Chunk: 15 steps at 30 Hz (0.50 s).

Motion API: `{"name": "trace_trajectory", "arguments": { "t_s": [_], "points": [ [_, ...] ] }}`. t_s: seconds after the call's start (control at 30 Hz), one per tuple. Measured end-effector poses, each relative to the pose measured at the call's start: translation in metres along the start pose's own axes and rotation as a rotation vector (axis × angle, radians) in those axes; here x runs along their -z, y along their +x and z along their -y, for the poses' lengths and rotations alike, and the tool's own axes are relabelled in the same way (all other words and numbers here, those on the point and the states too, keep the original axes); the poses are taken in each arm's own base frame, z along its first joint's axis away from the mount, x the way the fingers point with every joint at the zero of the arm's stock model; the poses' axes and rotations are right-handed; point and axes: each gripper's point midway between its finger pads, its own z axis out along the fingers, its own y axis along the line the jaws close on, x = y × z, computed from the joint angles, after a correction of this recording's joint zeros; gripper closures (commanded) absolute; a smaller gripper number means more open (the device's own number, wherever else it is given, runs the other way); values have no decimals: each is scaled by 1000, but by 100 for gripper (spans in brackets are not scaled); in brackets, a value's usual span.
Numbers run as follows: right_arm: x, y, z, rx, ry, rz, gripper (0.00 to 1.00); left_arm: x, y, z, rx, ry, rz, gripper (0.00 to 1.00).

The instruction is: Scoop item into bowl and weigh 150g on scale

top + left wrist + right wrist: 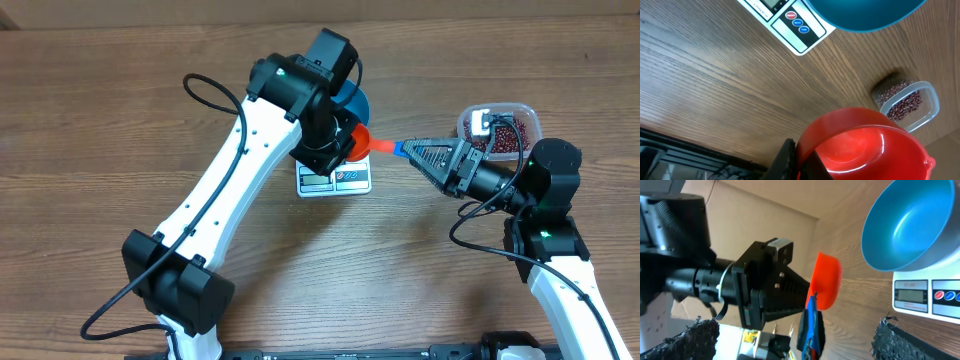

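No beans point(902, 105) had reached the bowl point(910, 225); left claw point(809, 300) gripped the empty scoop point(827, 280), right claw point(412, 155) gaped, empty.

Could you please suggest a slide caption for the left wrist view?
Left tool holding the red scoop, with the scale, blue bowl and bean container beyond.

A robotics lab bench: two white arms point(225, 175) mounted at a wood-grain table point(90, 130).

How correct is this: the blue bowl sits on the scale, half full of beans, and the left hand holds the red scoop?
One thing is wrong: the right wrist view shows the blue bowl empty. It sits on the scale, and the left hand holds the red scoop.
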Motion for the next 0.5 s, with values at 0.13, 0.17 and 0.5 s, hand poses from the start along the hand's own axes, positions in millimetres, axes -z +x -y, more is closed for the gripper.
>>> {"name": "trace_trajectory", "arguments": {
  "t_s": [0.13, 0.17, 0.5],
  "points": [
    [0, -2, 1, -2, 8, 13, 0, -1, 0, 0, 18, -1, 17, 96],
    [0, -3, 2, -1, 10, 16, 0, -1, -1, 0, 26, -1, 19, 96],
    [0, -4, 2, -14, 14, 23, 0, -4, 14, 4, 28, 9, 18, 96]
  ]
}}
